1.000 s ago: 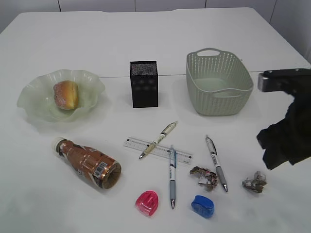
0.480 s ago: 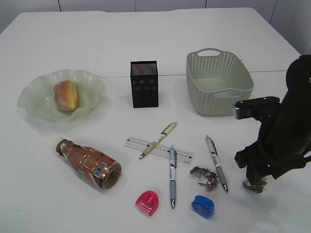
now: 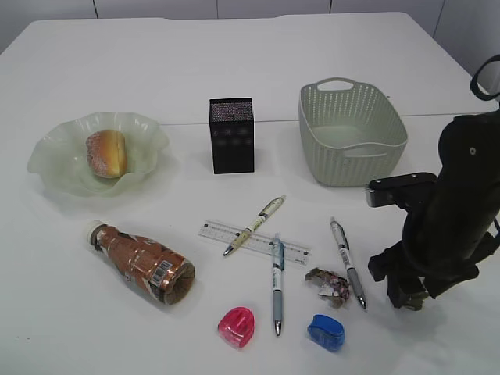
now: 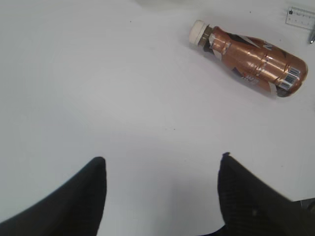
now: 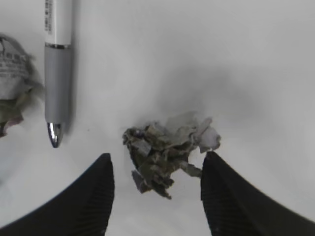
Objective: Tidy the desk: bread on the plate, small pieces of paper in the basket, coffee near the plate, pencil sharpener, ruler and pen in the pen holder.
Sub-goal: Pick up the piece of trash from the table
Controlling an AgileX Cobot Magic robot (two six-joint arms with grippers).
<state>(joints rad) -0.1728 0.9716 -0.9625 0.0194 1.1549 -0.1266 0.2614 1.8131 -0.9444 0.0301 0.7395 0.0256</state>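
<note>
A crumpled paper ball (image 5: pixel 166 153) lies between the right hand's (image 5: pixel 156 189) spread fingers (image 5: pixel 93 191), pen (image 5: pixel 58 64) nearby.

You have a plain white bench (image 3: pixel 234 70) under a pale green glass plate (image 3: pixel 55 160) holding golden-brown bread (image 3: pixel 106 152). The pen holder (image 3: pixel 231 135) is black mesh, the basket (image 3: pixel 351 133) grey-green with a woven-look pattern. The coffee (image 3: pixel 141 262) is coppery-brown with a white cap. One sharpener (image 3: pixel 237 326) is pink, the other sharpener (image 3: pixel 326 331) blue.

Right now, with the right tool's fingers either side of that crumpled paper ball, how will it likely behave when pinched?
The paper ball looks loosely crumpled, so it will probably squash. It seems light and may slip. Ragged edges could shed scraps.
</note>
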